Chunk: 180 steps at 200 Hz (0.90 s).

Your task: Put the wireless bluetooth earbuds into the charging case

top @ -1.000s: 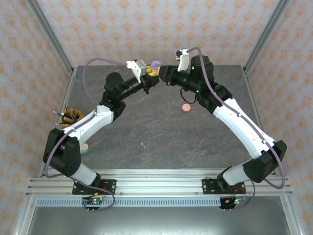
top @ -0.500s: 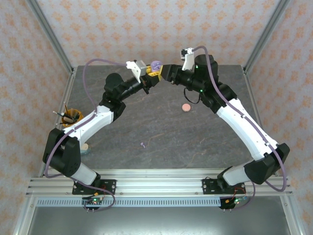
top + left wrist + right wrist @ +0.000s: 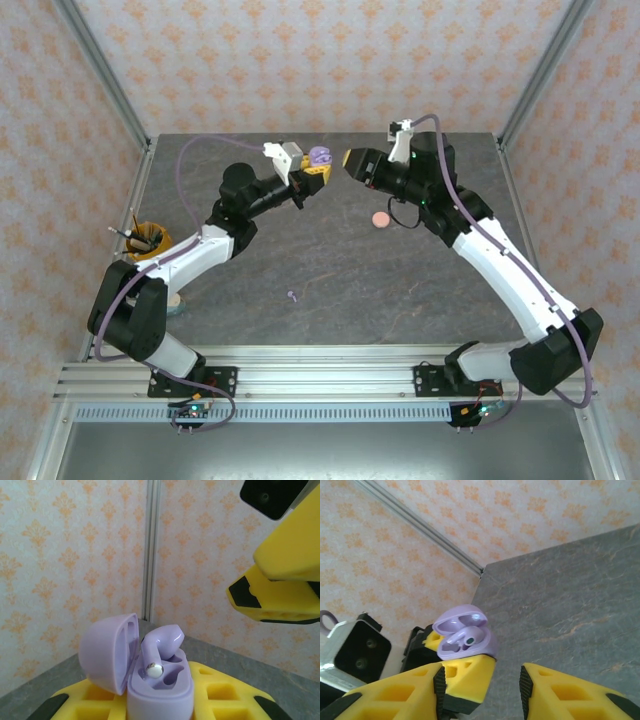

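still clamping the open purple charging case (image 3: 159, 692) in the left gripper (image 3: 312, 172), with a purple earbud (image 3: 162, 641) resting in its well. drawing the right gripper (image 3: 480, 680) back from the case, jaws parting wider, empty.

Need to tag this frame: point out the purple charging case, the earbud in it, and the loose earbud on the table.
purple charging case (image 3: 159, 700): left wrist view, front of its base.
earbud in the case (image 3: 165, 639): left wrist view, its rounded head.
loose earbud (image 3: 291, 296): top external view, its middle.
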Each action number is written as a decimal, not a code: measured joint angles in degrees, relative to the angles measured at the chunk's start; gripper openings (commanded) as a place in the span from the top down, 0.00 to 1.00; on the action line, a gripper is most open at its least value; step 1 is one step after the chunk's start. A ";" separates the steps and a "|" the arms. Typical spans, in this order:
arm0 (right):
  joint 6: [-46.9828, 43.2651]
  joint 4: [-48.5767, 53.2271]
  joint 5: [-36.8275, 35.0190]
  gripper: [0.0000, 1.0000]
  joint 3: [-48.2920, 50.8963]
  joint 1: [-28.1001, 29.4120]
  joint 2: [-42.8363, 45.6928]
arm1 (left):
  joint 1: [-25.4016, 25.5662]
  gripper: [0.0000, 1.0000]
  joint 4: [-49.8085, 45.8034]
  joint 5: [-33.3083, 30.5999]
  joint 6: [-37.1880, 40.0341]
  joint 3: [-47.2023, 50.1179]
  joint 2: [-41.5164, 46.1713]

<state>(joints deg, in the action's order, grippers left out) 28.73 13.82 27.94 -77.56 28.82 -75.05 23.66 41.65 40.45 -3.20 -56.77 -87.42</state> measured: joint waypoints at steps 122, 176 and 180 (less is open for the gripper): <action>2.08 -2.10 2.16 0.58 -1.22 3.02 -5.49 | 0.76 1.00 -0.04 0.02 -0.81 0.70 0.02; 0.68 -1.81 -0.13 0.62 -2.95 3.41 -7.17 | 1.05 1.00 -0.13 -0.39 -1.27 0.70 0.02; 0.59 -1.81 -0.15 0.62 -2.99 3.41 -7.23 | 1.05 1.00 -0.15 -0.42 -1.27 0.70 0.02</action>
<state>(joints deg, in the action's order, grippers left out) 29.32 12.01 27.79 -80.55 32.23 -82.28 24.71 41.50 40.03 -4.47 -56.07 -87.39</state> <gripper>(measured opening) 0.387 0.230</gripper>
